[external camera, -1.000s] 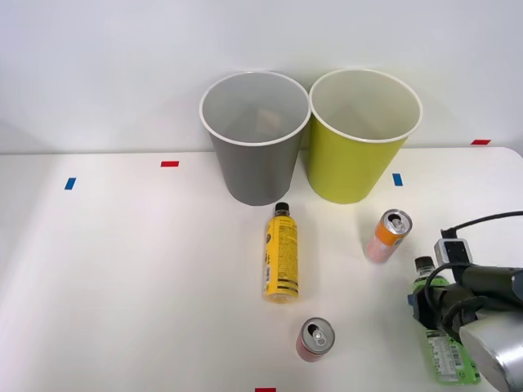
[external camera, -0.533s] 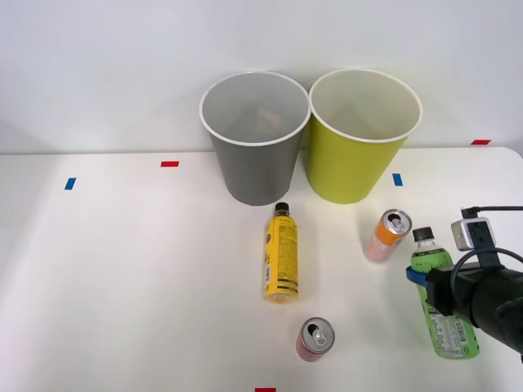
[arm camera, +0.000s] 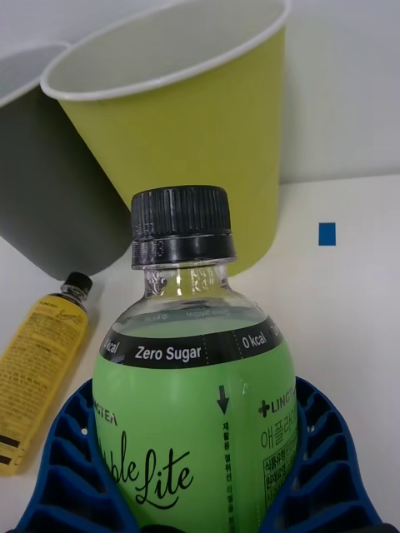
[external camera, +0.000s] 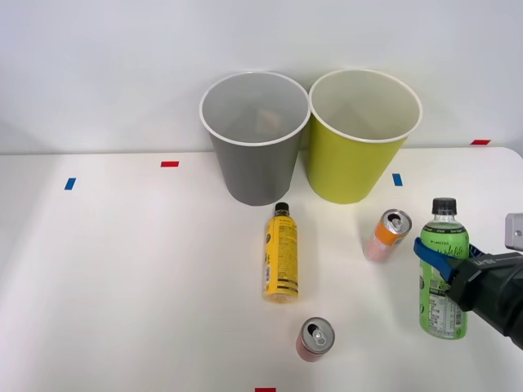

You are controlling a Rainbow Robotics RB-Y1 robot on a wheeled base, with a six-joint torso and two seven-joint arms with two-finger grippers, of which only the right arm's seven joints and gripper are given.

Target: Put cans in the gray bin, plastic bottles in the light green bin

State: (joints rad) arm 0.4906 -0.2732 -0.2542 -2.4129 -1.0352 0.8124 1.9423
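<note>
My right gripper [external camera: 441, 263] is shut on the green plastic bottle [external camera: 442, 273], holding it upright at the table's right side. The wrist view shows its black cap and green body [arm camera: 196, 400] between the blue fingers [arm camera: 321, 454]. The yellow bottle [external camera: 281, 255] lies on the table centre, cap toward the bins, and appears again as the yellow bottle [arm camera: 42, 366]. The orange-and-pink can [external camera: 387, 235] lies left of the held bottle. The reddish-pink can [external camera: 315, 339] stands near the front edge. The gray bin [external camera: 255, 137] and the light green bin [external camera: 361, 135] stand side by side at the back.
Small red tape marks [external camera: 169, 163] and blue tape marks [external camera: 397, 179] dot the white table [external camera: 122, 269]. A white wall rises just behind the bins. The gray bin [arm camera: 50, 175] and light green bin [arm camera: 187, 125] stand beyond the held bottle.
The green bottle went from lying on the table to upright in my right gripper, and it rose and shifted slightly right. The other bottle and cans stayed put.
</note>
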